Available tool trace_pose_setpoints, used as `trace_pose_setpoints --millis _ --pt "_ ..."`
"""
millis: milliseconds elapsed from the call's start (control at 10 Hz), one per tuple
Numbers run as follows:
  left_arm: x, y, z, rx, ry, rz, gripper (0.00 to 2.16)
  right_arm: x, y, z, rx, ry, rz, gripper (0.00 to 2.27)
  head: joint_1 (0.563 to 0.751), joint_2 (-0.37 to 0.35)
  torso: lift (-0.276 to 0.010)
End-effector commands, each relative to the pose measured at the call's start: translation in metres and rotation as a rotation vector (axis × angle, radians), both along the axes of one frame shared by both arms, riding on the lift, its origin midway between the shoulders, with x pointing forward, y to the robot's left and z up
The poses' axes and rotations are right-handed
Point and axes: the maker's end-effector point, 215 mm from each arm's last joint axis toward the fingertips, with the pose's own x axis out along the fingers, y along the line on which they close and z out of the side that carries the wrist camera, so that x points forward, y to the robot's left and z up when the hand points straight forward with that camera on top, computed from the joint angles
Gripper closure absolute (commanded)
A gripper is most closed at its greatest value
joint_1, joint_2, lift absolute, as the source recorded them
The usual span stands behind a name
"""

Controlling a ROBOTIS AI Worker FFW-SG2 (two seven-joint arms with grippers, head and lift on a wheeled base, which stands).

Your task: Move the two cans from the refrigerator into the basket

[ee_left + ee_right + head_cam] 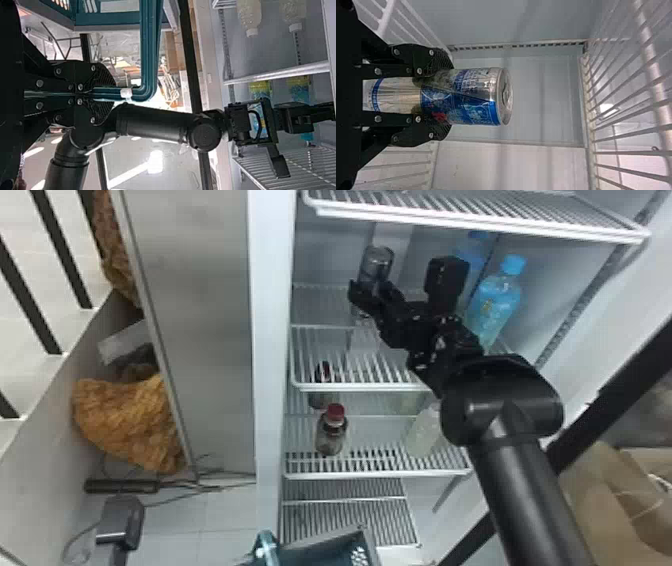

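Can (377,262): head view, upright in the refrigerator (272,340), between the right gripper's (372,291) fingers; basket (340,554) lower down. Left wrist view: left gripper (106,93) pinches the basket's handle (149,47). Right wrist view: can clamped both sides—grasp apparently complete. Next: withdraw, then lower into basket.

Room left of can (376,265); shelf (475,225) above, bottle (495,302) right.

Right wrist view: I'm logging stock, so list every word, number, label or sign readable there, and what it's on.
Can, printed side: small pale, dark and red marks, too unclear to quote.
Can, blue band near its base: too small to read.
No text is legible.
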Motion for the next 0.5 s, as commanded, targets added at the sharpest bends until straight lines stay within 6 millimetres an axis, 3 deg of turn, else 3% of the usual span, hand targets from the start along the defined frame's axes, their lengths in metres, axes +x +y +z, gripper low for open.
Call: trace_pose_setpoints --millis 0,400 --pt "-0.002 -0.001 0.0 0.0 0.004 -0.007 1.2 -0.014 -0.003 0.008 0.011 -0.011 0.0 1.23 0.695 -0.189 -0.035" --pt "-0.002 -0.001 0.0 -0.005 0.006 -0.004 1.2 -0.052 0.006 0.01 0.05 -0.01 0.037 1.23 0.695 -0.195 -0.035"
